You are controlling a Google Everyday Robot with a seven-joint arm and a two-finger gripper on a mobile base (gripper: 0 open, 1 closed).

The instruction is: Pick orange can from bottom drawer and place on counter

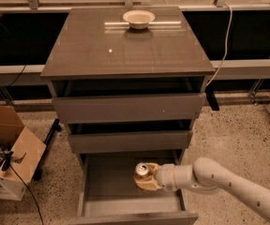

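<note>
The orange can point(142, 170), brownish with a shiny silver top, is held upright in my gripper point(145, 179) above the floor of the open bottom drawer point(108, 187). The gripper is shut on the can and reaches in from the right on a white arm point(224, 182). The counter point(125, 46) is the glossy grey-brown top of the cabinet, well above the gripper.
A white bowl point(138, 18) sits at the back of the counter. The two upper drawers point(128, 108) stick out slightly above the bottom one. A cardboard box point(6, 153) with cables stands on the floor at left. A white cable point(226, 32) hangs at right.
</note>
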